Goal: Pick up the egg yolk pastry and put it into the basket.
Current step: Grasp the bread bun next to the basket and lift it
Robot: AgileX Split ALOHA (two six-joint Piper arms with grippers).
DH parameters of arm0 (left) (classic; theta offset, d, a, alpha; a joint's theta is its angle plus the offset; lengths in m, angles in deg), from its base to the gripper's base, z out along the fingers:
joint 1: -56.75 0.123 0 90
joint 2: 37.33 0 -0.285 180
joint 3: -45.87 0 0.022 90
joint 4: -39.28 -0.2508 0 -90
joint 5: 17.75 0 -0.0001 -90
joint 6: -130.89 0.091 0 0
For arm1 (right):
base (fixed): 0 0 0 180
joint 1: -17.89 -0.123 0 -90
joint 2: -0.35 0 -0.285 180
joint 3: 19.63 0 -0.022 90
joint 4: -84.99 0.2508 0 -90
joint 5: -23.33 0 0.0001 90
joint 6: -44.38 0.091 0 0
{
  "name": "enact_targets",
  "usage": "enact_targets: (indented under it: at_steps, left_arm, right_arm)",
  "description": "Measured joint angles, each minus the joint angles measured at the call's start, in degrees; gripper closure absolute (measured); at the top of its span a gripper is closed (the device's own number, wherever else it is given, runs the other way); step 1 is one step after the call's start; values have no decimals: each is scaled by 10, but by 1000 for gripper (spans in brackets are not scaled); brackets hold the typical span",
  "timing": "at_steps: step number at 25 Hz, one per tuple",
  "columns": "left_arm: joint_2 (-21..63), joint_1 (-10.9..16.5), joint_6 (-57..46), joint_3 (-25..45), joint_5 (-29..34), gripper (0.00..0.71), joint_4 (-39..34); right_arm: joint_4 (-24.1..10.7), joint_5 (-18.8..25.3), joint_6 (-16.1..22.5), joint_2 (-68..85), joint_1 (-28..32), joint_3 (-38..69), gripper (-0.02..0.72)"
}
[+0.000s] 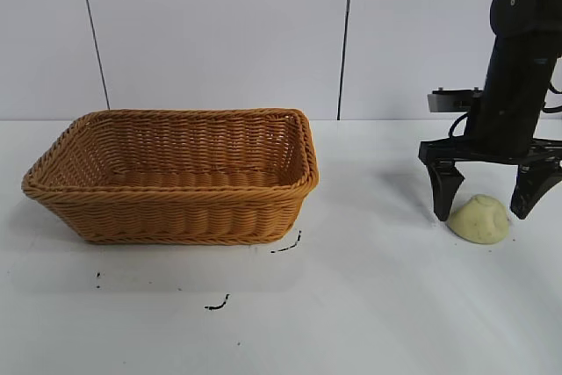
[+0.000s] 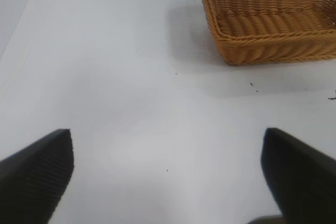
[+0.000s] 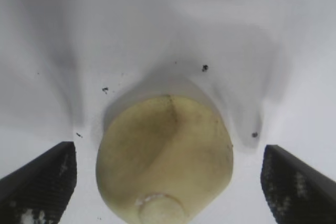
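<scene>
while the egg yolk pastry (image 1: 479, 218) lies on the table (image 1: 369, 305), well to the right of the basket (image 1: 176, 175), nothing is lifted yet. the right gripper (image 1: 486, 198) hangs low over it, fingers apart on either side, not touching. closing, lifting and carrying to the basket remain. the left gripper (image 2: 168, 174) hovers apart, fingers spread, holding nothing.

Your exterior view faces the table (image 1: 351, 322) level; both wrist views look down, the right much closer.

Right arm's top edge-cropped
</scene>
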Motion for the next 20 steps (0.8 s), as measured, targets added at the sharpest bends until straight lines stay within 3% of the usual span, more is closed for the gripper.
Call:
enact_targets:
  at_steps: [4,7,17,20]
  left_arm:
    - [0,0,0,0,0,14,0]
    - [0,0,0,0,0,14,0]
    - [0,0,0,0,0,14,0]
    - [0,0,0,0,0,14,0]
  right_arm:
    - [0,7,0,0,0,0,31]
    - [0,15,0,0,0,0,82]
    - [0,10,0,0,0,0,420]
    - [0,2,0,0,0,0,469]
